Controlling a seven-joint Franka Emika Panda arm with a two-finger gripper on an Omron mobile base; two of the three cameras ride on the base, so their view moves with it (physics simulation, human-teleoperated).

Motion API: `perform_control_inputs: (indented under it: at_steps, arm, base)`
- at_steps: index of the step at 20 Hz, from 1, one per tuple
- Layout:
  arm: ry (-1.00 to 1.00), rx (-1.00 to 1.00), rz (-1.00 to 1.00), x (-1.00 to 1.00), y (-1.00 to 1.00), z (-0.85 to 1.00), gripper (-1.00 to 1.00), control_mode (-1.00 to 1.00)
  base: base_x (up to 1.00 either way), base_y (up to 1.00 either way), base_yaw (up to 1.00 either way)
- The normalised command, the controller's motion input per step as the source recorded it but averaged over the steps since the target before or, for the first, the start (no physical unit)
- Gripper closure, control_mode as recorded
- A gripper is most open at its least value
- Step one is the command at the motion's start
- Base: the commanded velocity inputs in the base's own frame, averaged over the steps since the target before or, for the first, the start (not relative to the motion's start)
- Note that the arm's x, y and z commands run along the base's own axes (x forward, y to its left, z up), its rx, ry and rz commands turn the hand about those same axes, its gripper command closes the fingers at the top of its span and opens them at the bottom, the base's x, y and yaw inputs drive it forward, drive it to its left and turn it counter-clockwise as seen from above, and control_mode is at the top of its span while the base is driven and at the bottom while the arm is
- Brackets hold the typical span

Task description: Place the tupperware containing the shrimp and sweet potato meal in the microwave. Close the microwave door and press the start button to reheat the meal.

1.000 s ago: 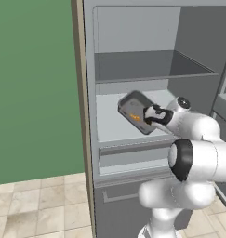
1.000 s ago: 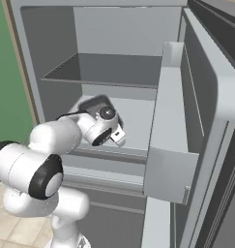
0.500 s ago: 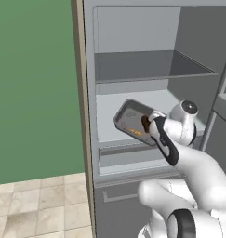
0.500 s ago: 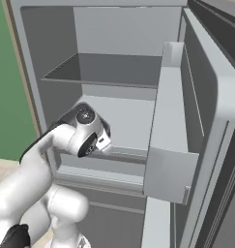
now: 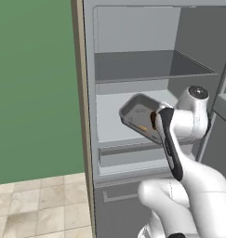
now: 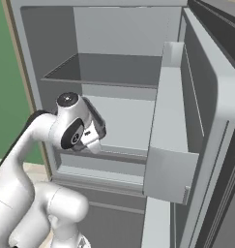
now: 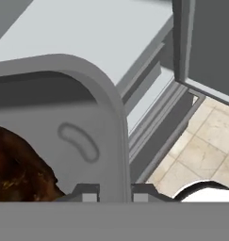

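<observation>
The grey tupperware (image 5: 136, 113) hangs tilted in front of the open fridge's lower shelf. Its rim sits between my gripper (image 7: 115, 195) fingertips (image 7: 88, 193), which are shut on it. Inside lie a brown lump (image 7: 17, 169) and small orange bits (image 5: 143, 128) of the shrimp and sweet potato meal. In the left base view my gripper (image 5: 155, 122) holds the container's right edge, with the white forearm crossing just in front. The microwave and its door are out of view.
The open grey fridge has an upper shelf (image 5: 147, 65), a lower shelf (image 5: 109, 121) and a drawer front (image 5: 133, 154) below. Its door (image 6: 174, 140) stands open at the right with a bin. A green wall (image 5: 35, 83) and a tiled floor (image 5: 35, 204) are to the left.
The arm has folded: the forearm now crosses in front of the hand. The tupperware has stayed held, a little closer to the fridge's front edge.
</observation>
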Motion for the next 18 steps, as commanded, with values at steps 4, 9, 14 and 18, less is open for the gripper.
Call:
perform_control_inputs:
  at_steps: [4, 9, 14, 18]
  arm:
    - [-0.02, 0.02, -0.12, -0.86, 0.0, 0.16, 1.0, -1.0]
    - [-0.05, 0.0, -0.03, -0.78, 0.0, 0.0, 1.0, -1.0]
    - [-0.01, 0.0, 0.0, -0.39, 0.02, 0.12, 1.0, -1.0]
    - [0.0, 0.0, 0.0, 0.01, 0.07, 0.15, 1.0, -1.0]
  base:
    - [0.0, 0.0, 0.0]
    - [0.0, 0.0, 0.0]
    - [0.0, 0.0, 0.0]
    - [0.0, 0.0, 0.0]
